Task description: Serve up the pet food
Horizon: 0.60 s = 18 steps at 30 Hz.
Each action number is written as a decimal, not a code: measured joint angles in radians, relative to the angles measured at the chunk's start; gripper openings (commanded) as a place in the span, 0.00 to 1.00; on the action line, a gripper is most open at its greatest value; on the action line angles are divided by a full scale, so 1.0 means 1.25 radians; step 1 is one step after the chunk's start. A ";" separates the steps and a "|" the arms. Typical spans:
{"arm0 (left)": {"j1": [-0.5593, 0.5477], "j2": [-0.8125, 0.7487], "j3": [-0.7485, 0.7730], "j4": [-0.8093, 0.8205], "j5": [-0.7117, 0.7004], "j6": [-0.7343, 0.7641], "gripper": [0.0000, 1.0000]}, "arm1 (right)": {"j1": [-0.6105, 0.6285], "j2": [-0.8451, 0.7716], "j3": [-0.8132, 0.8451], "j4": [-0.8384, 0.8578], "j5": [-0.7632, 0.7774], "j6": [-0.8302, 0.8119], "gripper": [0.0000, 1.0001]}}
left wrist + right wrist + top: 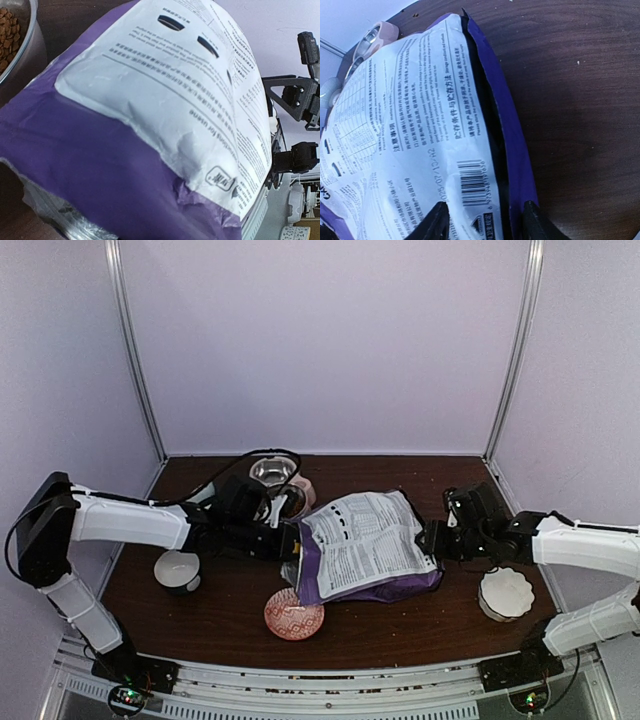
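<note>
The purple pet food bag (pixel 365 545) lies white back up across the middle of the table, its open mouth at the lower left above a pink patterned plate (pixel 294 616). My left gripper (pixel 287 540) is at the bag's left edge; in the left wrist view the bag (pixel 150 115) hides its fingers. My right gripper (pixel 436 540) is closing on the bag's bottom end (pixel 470 150), one finger (pixel 437 222) on the white face and the other on the purple side. Brown kibble (pixel 7 35) fills a steel-lined bowl (pixel 293 500) behind the left gripper.
An empty steel bowl (pixel 269 471) stands at the back. A white cup (pixel 177 571) sits at front left, under the left arm. A white scalloped bowl (pixel 505 593) sits at front right, beside the right arm. The booth's walls close in the back and sides.
</note>
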State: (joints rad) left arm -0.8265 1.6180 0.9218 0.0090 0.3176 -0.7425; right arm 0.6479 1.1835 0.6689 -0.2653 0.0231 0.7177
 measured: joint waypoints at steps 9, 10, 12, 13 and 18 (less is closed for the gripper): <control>-0.002 0.103 0.005 0.178 0.036 -0.009 0.00 | -0.010 0.078 -0.030 0.097 -0.052 0.028 0.26; -0.004 0.114 0.009 0.193 0.039 -0.014 0.00 | -0.011 0.080 -0.032 0.104 -0.055 0.032 0.26; -0.007 0.141 0.017 0.237 0.050 -0.032 0.00 | -0.012 0.084 -0.032 0.110 -0.058 0.037 0.25; -0.007 0.153 0.017 0.261 0.053 -0.044 0.00 | -0.012 0.085 -0.032 0.112 -0.059 0.038 0.25; -0.007 0.179 0.018 0.336 0.068 -0.092 0.00 | -0.013 0.085 -0.033 0.114 -0.059 0.042 0.35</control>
State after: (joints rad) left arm -0.8349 1.8420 0.9440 0.4290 0.4030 -0.8570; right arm 0.6315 1.2900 0.6281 -0.1230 -0.0509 0.7708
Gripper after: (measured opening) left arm 0.220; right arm 0.272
